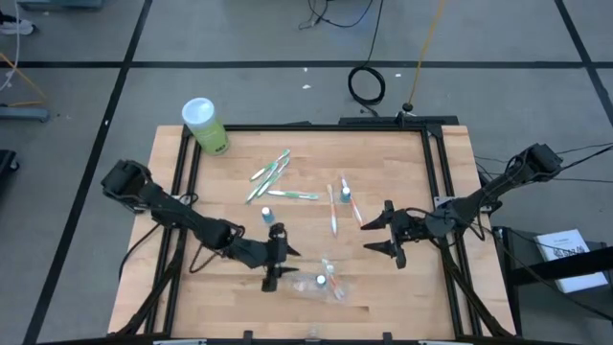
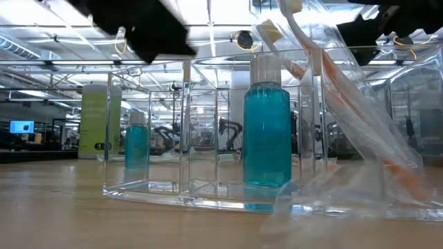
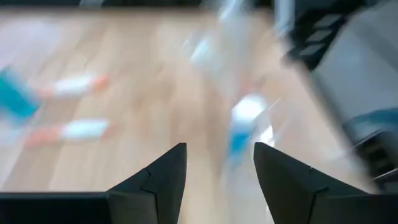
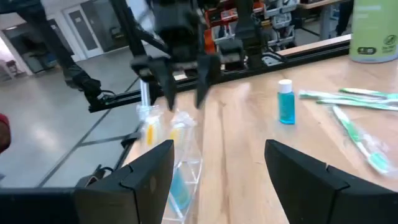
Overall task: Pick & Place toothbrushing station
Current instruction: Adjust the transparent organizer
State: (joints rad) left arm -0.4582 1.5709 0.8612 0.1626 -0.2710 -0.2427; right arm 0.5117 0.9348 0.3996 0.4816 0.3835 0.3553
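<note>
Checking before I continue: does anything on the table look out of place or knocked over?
Nothing spilled or damaged. Green toothbrushes and orange toothbrushes lie scattered at mixed angles, and the clear organizer holds a blue tube.

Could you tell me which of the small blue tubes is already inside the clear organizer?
The blue tube near the table's front edge, beside the left gripper; the other blue tubes stand on bare wood.

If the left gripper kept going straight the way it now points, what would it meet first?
Probably the small blue tube inside the clear organizer, just ahead of the open left gripper; depth is unclear.
</note>
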